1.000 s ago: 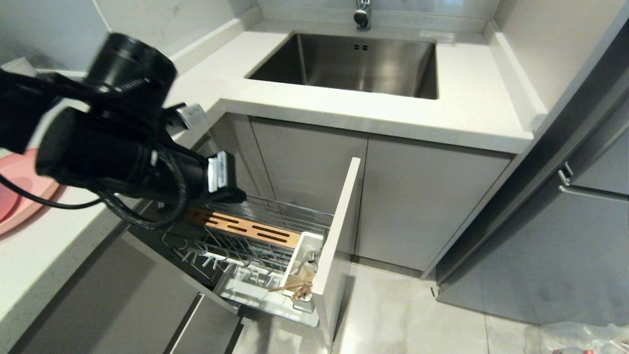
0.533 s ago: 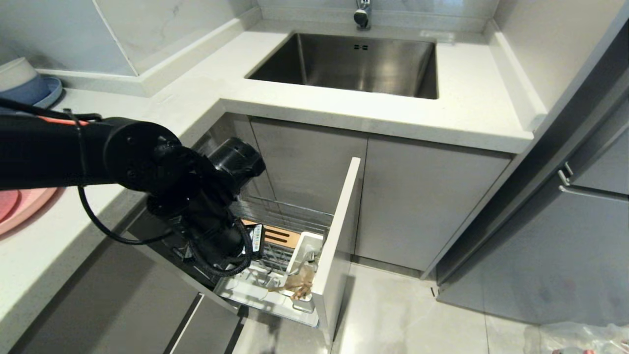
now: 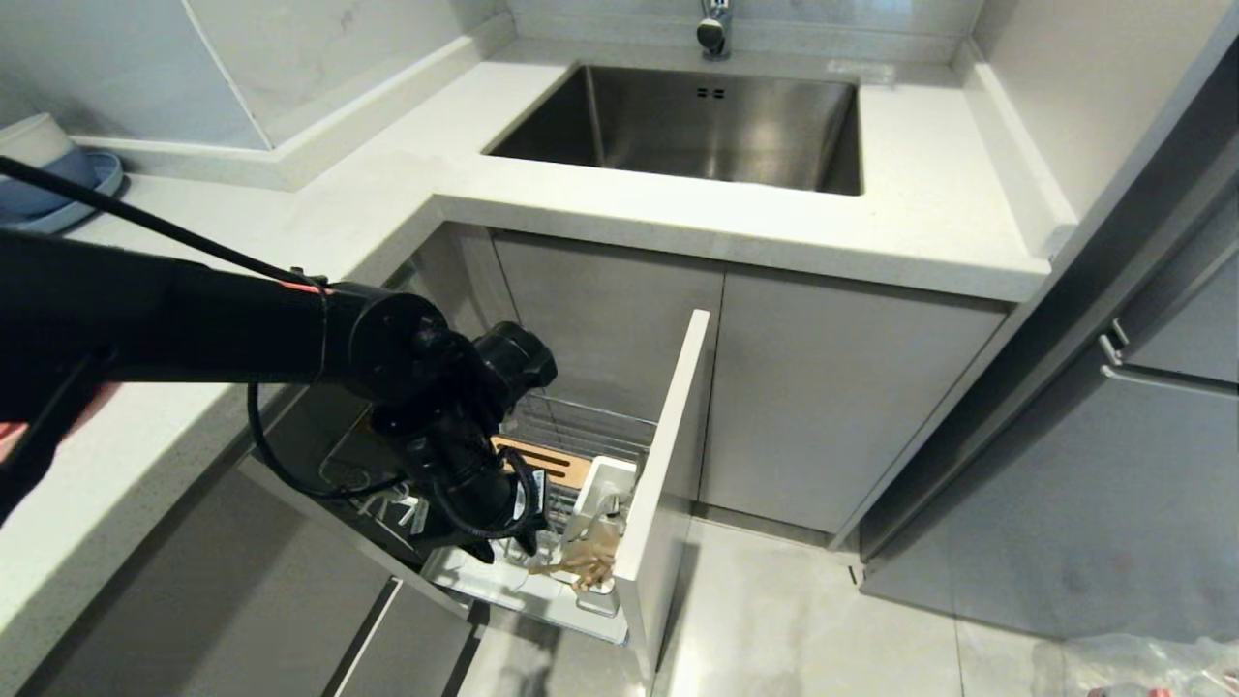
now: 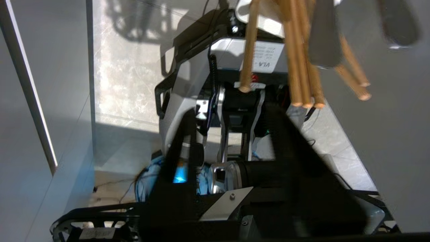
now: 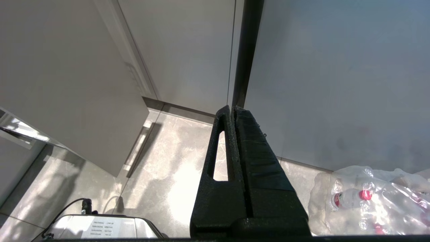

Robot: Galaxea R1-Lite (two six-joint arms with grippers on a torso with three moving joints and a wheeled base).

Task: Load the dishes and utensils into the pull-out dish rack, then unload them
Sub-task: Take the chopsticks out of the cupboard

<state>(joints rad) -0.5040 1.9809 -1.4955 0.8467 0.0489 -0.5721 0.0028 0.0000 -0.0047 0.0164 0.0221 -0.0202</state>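
Two grippers: the left gripper [image 4: 231, 107] is at work low in the centre of the head view. The right gripper [image 5: 234, 134] hangs parked over the floor tiles by a grey cabinet door.
Left hand state: its fingers [image 4: 181, 148] stand apart, and nothing shows between them.
Right hand state: fingers pressed together, holding nothing.
Rack: the pull-out dish rack [image 3: 581, 426] is drawn out below the counter, lower centre of the head view.
Utensils: the chopsticks [image 3: 581, 566] stick out of the white utensil cup [image 3: 602, 479] at the rack's front end, just beside the left gripper.
Step in hand: I'd say the utensil step, at the cup. With the fingers apart beside it, this is the start of a pick-up. No pink dish shows in the rack's wires.
Next move: the fingers need to line up around the thin sticks and close gently, then lift straight out of the cup.
Head view only: the whole arm, the rack and the blue plate [image 3: 58, 184] stacked with bowls at upper left.
Left wrist view only: the stick ends up close at the top of the frame, with a flat grey handle [image 4: 322, 40] among them, likely the fork.
Right wrist view only: the closed right fingers.
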